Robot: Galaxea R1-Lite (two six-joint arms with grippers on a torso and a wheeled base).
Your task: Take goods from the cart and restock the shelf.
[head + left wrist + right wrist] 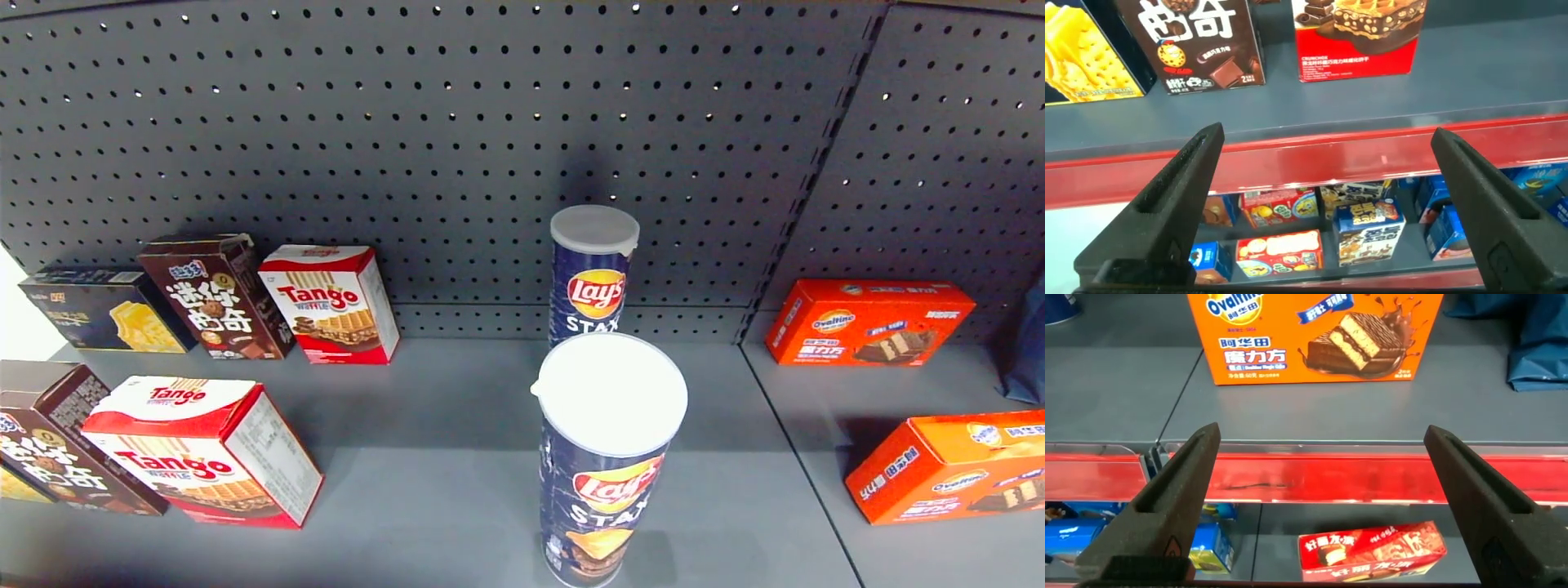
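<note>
Shelf (441, 441) and perforated back panel (408, 122): matt grey metal. Lower-left wafer box (204, 457): glossy cardboard. Lower-centre chip can (600, 506): smooth plastic lid (611, 392).

Front can (606, 490), rear can (589, 286) (lidded) stand on shelf (441, 425).

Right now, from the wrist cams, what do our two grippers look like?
The left gripper has two matte black, wedge-shaped fingers, broad at the base and tapering to narrow tips, with a stepped edge along each side and plain, slightly textured surfaces. The right gripper is the same build and colour.
</note>
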